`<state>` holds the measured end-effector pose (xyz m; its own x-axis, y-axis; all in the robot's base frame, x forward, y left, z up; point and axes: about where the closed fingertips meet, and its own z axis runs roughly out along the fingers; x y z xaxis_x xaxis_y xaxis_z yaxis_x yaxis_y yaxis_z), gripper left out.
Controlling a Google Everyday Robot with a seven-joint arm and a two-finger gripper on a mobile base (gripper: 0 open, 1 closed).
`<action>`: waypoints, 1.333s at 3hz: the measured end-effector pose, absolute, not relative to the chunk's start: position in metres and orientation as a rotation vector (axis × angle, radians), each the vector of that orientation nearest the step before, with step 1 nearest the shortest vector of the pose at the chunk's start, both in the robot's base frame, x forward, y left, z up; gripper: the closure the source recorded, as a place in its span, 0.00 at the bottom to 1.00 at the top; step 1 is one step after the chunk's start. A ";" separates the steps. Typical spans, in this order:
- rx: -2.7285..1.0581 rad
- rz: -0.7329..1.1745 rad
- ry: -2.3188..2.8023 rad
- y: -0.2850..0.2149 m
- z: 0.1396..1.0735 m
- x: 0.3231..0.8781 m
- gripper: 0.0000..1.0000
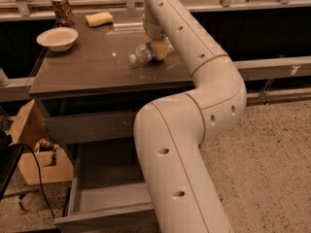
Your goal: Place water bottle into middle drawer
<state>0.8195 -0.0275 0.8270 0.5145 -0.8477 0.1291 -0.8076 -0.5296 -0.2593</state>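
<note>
The water bottle (140, 55) is small and clear with a white cap. It lies on its side on the dark cabinet top (92, 67), cap pointing left. My gripper (159, 49) is down on the bottle's base end, touching it, with the arm reaching over from the right. The middle drawer (104, 220) is pulled open low at the front left. Its grey box is empty, and the arm hides its right part.
A white bowl (58, 38), a patterned can (62, 11) and a yellow sponge (99, 19) sit at the back left of the top. A closed scratched drawer front (90, 126) is above the open drawer. A cardboard box (34, 149) and a cable lie on the floor to the left.
</note>
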 end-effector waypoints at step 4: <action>-2.517 -0.387 1.350 -0.033 0.880 0.803 1.00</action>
